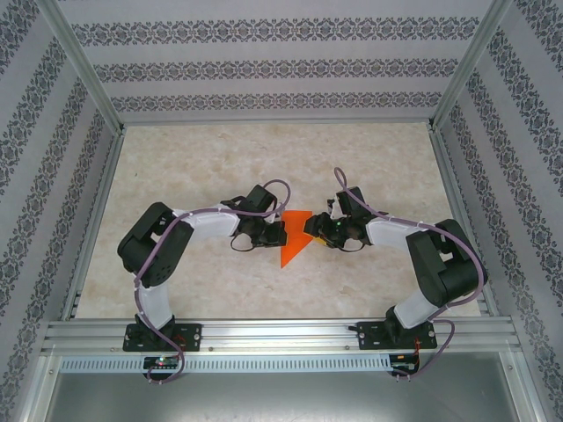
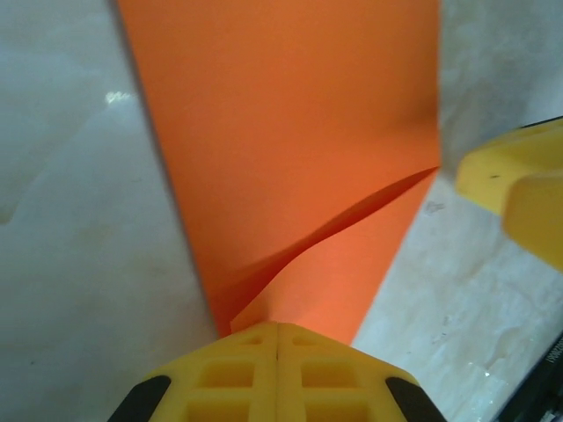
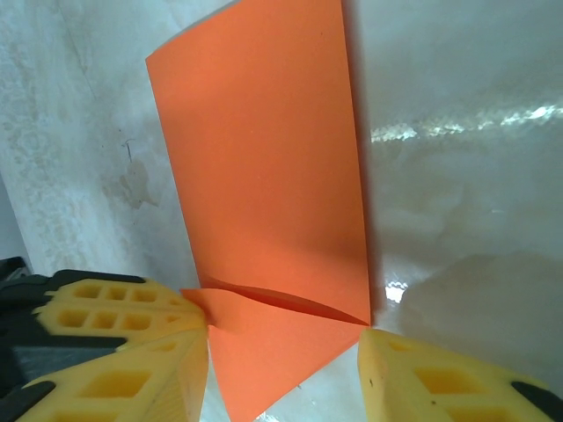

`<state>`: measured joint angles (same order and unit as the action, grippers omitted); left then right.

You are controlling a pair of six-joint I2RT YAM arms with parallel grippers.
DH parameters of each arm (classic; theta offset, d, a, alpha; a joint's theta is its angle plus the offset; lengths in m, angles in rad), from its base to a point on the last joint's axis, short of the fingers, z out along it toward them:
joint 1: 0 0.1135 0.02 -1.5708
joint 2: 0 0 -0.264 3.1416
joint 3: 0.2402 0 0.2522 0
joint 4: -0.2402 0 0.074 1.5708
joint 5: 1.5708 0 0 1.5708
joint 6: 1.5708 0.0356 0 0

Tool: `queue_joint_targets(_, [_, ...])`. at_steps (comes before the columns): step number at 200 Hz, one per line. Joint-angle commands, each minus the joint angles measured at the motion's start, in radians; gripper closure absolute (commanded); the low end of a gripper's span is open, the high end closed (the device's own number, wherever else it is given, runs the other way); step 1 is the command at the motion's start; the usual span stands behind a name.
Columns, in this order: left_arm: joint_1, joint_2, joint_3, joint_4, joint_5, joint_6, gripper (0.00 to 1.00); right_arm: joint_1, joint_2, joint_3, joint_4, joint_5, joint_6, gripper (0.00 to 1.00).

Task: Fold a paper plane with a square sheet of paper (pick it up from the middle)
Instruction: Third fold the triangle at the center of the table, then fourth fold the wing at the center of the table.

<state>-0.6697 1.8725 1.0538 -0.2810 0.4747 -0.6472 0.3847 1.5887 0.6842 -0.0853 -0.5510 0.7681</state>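
The square sheet of paper (image 1: 293, 239) is bright orange and lies folded into a broad pointed wedge on the table between both grippers. My left gripper (image 1: 280, 230) is at its left edge. In the left wrist view the yellow fingers are pressed together (image 2: 277, 327), with a raised flap of the paper (image 2: 290, 176) running into their tips. My right gripper (image 1: 310, 229) is at the paper's right side. In the right wrist view it stands open (image 3: 281, 352), its fingers (image 3: 440, 378) either side of the paper's (image 3: 264, 176) narrow end, where a flap lifts slightly.
The pale marbled tabletop (image 1: 193, 158) is boxed in by patterned walls (image 1: 264, 70) and an aluminium frame (image 1: 273, 334) at the near edge. One yellow finger of the right gripper (image 2: 519, 189) shows close beside the paper in the left wrist view.
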Motion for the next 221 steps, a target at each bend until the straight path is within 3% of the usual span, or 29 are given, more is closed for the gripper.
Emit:
queue_joint_targets(1, [0.002,0.020,0.015,0.009,-0.025,0.003,0.96,0.010,0.007,-0.008,0.010,0.011,0.007,0.51])
queue_joint_targets(221, [0.002,0.052,-0.014,-0.017,-0.020,0.023,0.97,0.029,0.037,0.009,0.122,-0.053,0.041,0.52])
